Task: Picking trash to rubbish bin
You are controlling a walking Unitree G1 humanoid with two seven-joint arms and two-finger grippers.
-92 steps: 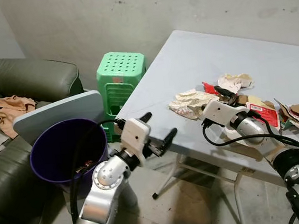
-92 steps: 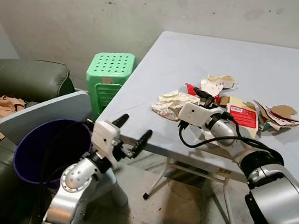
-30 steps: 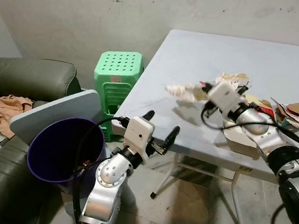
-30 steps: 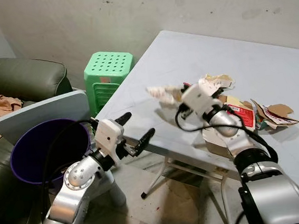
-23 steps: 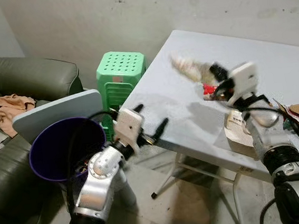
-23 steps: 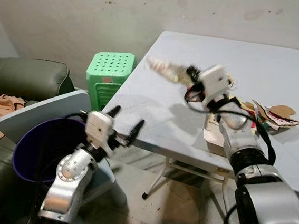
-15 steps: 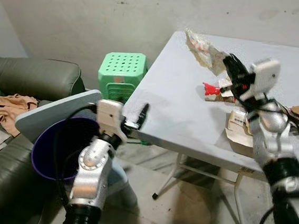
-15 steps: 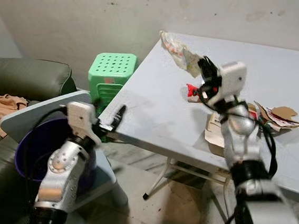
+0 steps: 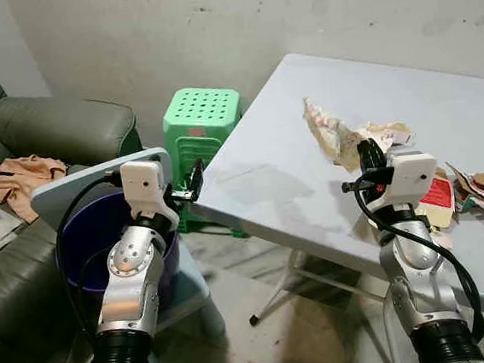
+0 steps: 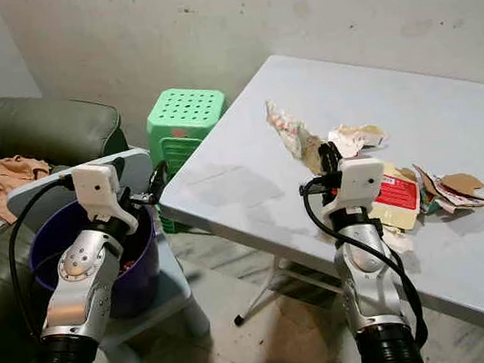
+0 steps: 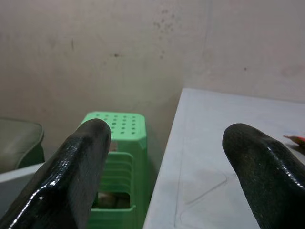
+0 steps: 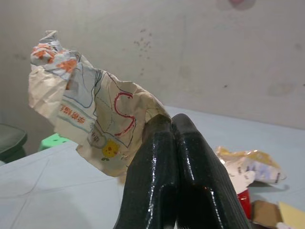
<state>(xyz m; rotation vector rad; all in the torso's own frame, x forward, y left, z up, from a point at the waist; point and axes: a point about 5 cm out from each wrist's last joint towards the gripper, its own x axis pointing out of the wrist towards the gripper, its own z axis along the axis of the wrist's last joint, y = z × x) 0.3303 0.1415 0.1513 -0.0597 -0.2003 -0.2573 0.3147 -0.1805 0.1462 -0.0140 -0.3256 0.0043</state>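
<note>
1. A grey desk (image 9: 301,81) stands against a stained wall, with a green stool (image 9: 206,116) and a sofa (image 9: 40,132) beside it.
2. The right hand (image 12: 167,129) is clamped on a crumpled wrapper (image 12: 90,114), raised above the desk; the right wrist view shows its print.
3. The left hand (image 11: 171,157), fingers spread and empty, hangs over the purple bin (image 10: 139,269).
4. The bin's contents are hard to make out.
5. More trash (image 10: 436,188) lies on the desk.

There's a green plastic stool (image 9: 203,115) with holes in its top, tucked between the table (image 9: 292,168) corner and a dark green leather sofa (image 9: 44,132). An orange cloth (image 9: 25,173) is crumpled on the sofa seat. Stained concrete wall (image 9: 210,30) behind everything.
</note>
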